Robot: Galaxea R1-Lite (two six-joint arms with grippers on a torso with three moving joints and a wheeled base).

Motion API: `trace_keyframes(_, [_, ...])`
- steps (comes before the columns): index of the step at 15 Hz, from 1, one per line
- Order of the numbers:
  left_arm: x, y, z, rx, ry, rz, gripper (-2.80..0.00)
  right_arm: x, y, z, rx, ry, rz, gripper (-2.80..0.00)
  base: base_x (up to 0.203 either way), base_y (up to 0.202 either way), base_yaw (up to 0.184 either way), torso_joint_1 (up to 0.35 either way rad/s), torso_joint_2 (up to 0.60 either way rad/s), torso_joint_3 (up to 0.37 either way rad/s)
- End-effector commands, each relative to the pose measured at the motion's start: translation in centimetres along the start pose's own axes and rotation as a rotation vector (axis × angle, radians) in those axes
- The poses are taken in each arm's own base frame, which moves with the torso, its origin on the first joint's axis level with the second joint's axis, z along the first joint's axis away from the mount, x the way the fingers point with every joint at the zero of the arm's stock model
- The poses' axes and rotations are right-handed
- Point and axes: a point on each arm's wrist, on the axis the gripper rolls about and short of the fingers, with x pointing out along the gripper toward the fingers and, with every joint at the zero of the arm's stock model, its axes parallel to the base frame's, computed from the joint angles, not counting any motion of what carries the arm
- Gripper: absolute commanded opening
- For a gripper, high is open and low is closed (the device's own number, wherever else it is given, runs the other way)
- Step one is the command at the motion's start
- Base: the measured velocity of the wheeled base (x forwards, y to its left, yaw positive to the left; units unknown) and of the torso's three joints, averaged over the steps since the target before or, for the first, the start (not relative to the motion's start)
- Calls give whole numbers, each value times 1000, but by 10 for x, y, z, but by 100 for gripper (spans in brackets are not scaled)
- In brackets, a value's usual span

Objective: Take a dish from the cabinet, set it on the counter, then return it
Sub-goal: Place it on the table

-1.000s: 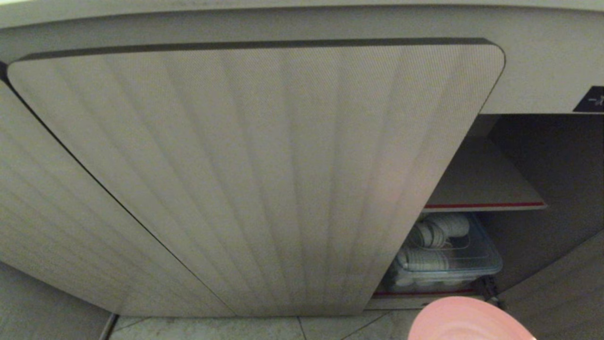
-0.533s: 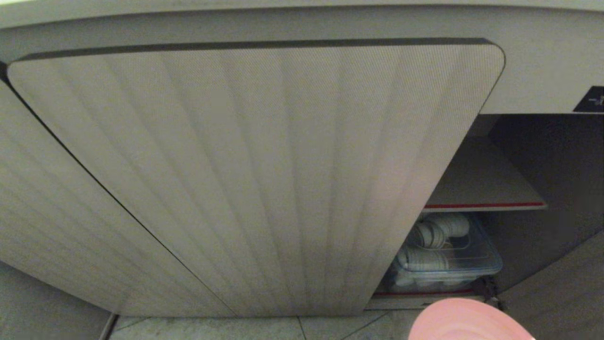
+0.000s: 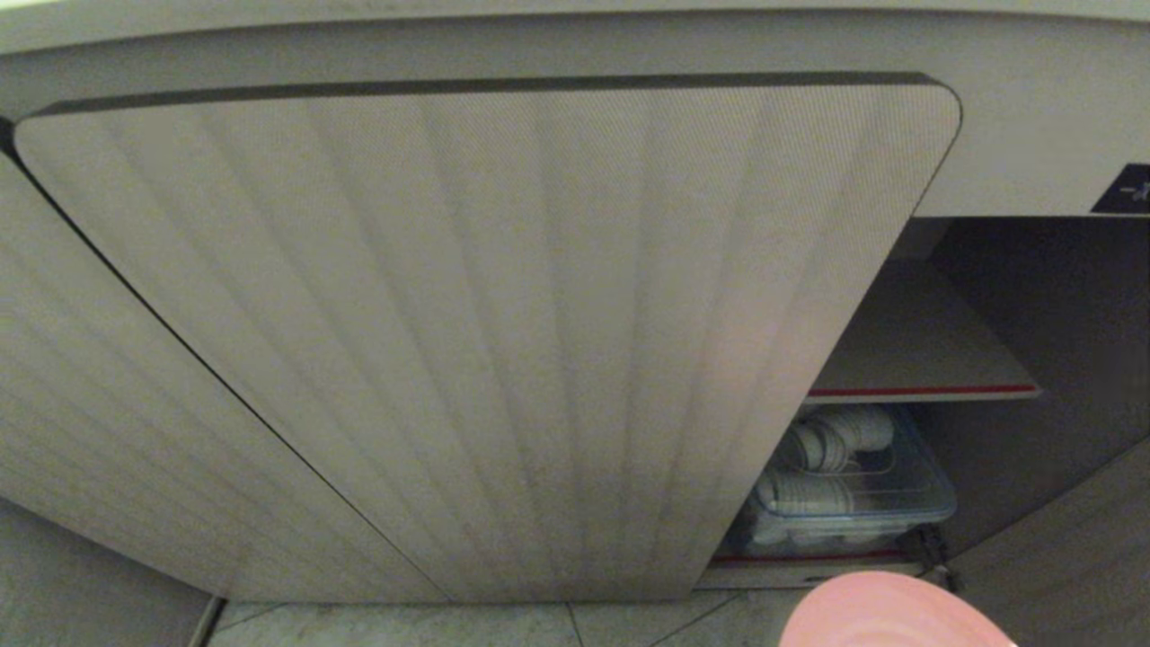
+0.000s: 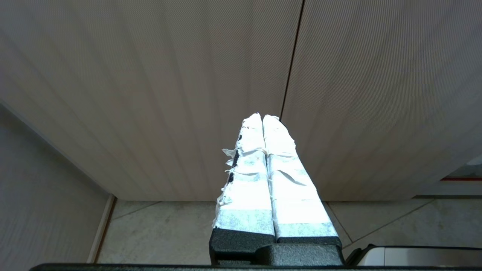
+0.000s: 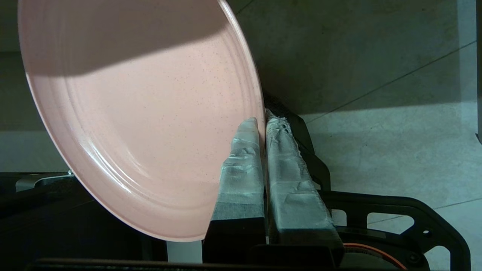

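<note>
the right gripper has its taped fingers pinching the rim of the pink dish, which shows at the bottom right of the head view, below the cabinet opening with its red-edged shelf and a clear box. the left gripper hangs before the fluted doors, fingers pressed together on nothing.

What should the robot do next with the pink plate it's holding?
Probably carry the pink plate toward the open part of the cabinet. The right gripper pinches the plate's rim with shut fingers, and the plate sits low in front of the opening, below the red-edged shelf. The left gripper is shut and idle near the door.
</note>
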Motion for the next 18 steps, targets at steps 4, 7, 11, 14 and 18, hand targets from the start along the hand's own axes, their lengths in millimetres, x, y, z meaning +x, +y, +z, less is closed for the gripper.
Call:
trace_keyframes(4, [0, 0, 0, 0, -1, 0, -280, -1, 0, 0, 3, -3, 3, -280, 0, 0, 0, 0, 0, 0])
trace_keyframes(7, [0, 0, 0, 0, -1, 0, -280, -1, 0, 0, 3, -3, 4, -280, 0, 0, 0, 0, 0, 0])
trace_keyframes(11, [0, 0, 0, 0, -1, 0, -280, -1, 1, 1, 2, -6, 5, -280, 0, 0, 0, 14, -49, -38])
trace_keyframes(14, [0, 0, 0, 0, -1, 0, -280, -1, 1, 2, 3, -4, 8, -280, 0, 0, 0, 45, -208, -261])
trace_keyframes(18, [0, 0, 0, 0, -1, 0, -280, -1, 1, 2, 1, -2, 7, -280, 0, 0, 0, 180, -534, -299])
